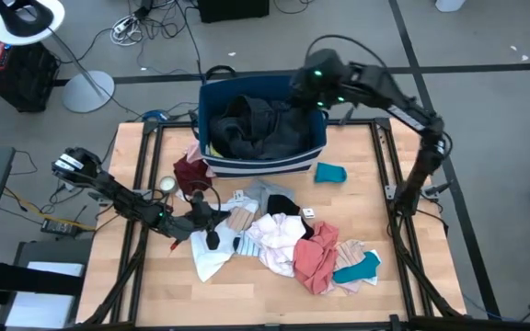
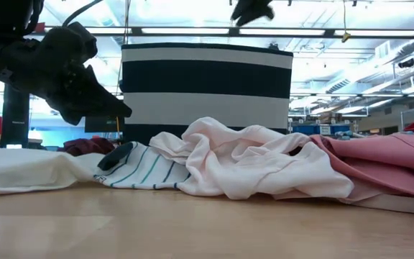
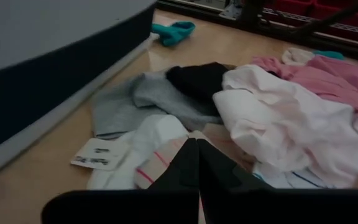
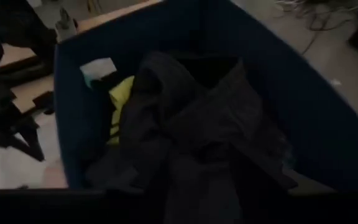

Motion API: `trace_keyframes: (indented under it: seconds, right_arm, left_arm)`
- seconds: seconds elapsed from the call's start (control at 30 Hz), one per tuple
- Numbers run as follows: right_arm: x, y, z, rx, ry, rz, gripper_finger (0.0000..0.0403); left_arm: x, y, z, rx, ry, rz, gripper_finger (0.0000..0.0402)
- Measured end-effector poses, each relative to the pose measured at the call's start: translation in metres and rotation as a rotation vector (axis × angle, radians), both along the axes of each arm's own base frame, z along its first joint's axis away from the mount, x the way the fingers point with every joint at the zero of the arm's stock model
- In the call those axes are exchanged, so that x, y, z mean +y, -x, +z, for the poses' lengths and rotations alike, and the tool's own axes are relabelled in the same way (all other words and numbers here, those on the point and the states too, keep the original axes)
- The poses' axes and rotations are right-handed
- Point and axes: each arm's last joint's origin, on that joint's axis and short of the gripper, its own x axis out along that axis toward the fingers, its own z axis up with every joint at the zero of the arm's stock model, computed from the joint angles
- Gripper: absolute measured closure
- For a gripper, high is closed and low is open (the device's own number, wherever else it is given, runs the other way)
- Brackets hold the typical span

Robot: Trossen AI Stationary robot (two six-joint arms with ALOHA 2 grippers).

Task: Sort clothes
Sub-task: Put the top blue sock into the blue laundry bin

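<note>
Clothes (image 1: pixel 288 241), soft mixed-colour garments, lay heaped on the wooden tabletop (image 1: pixel 412 294) before the navy striped fabric bin (image 1: pixel 263 165). Right gripper (image 1: pixel 313 85) hovered over it, jaws wide, seemingly mid-drop; left gripper (image 1: pixel 212 221), jaws closed and empty, must next pick from the pile.

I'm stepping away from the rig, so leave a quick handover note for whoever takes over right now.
Left gripper: shut, empty, low over the clothes pile.
Right gripper: over the navy bin; nothing seen in it.
Done: dark garments and something yellow in the bin.
Left: the pile, a maroon piece and a teal piece on the table.
</note>
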Motion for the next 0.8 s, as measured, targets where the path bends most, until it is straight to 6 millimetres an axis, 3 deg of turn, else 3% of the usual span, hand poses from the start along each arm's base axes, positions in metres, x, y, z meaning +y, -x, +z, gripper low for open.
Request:
trace_keyframes:
  seconds: [0.17,0.3,0.6,0.8]
  right_arm:
    - [0.026,0.027,0.004,0.040,0.027,-0.017,0.0245]
    - [0.045,0.055,-0.011,0.076,0.029,-0.070,0.0246]
    - [0.083,0.125,-0.089,0.028,-0.059,-0.237,0.0248]
    - [0.095,0.149,-0.151,-0.009,-0.123,-0.303,0.0249]
  left_arm:
    - [-0.002,-0.001,0.003,-0.016,0.006,-0.053,0.0401]
    - [-0.003,-0.002,0.004,-0.022,0.012,-0.070,0.0401]
    - [-0.002,-0.002,0.004,-0.024,0.014,-0.065,0.0401]
    - [-0.002,-0.002,0.004,-0.029,0.015,-0.057,0.0401]
